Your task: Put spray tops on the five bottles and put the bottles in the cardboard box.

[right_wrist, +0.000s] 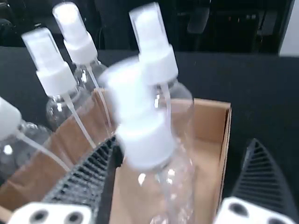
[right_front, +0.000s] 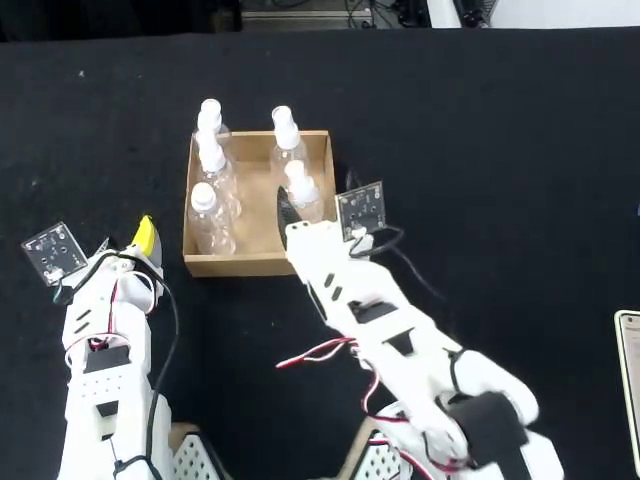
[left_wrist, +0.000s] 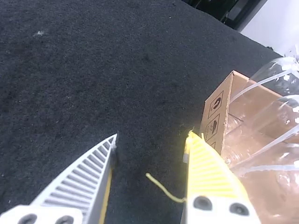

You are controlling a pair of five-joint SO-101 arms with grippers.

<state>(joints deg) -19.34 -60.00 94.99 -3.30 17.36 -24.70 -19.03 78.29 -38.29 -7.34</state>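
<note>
Arms of white plastic stand side by side at the near edge of the black cloth-covered table (right_front: 500,130). The left gripper (left_wrist: 152,135) has one ribbed white finger (left_wrist: 88,179) and one yellow finger (left_wrist: 208,175). It points down at bare cloth just beside the near left corner of the shallow brown cardboard box (right_front: 255,263). Its fingers are spread apart with nothing between them. A small square grey camera board (right_front: 55,250) is fixed to that wrist.

The right gripper (right_wrist: 183,141), with ribbed black fingers (right_wrist: 86,177), is at the near right part of the box. Its jaws are wide apart on either side of a clear plastic bottle with a white spray top (right_front: 300,188). One finger is close against the bottle's side and the other is well clear of it, so the bottle is not clamped. This bottle stands upright inside the box, near the right wall. A second camera board (right_front: 360,208), on the right wrist, is just beside that wall, outside the box.

Farther in, four more clear bottles stand upright in the box, each with a white top and a thin tube running down inside. The near-left bottle (right_front: 207,218) is by the left wall, and the middle-left bottle (right_front: 216,172) is just behind it. The far-left bottle (right_front: 209,118) and the far-right bottle (right_front: 285,135) stand against the far wall, apart from each other.
</note>
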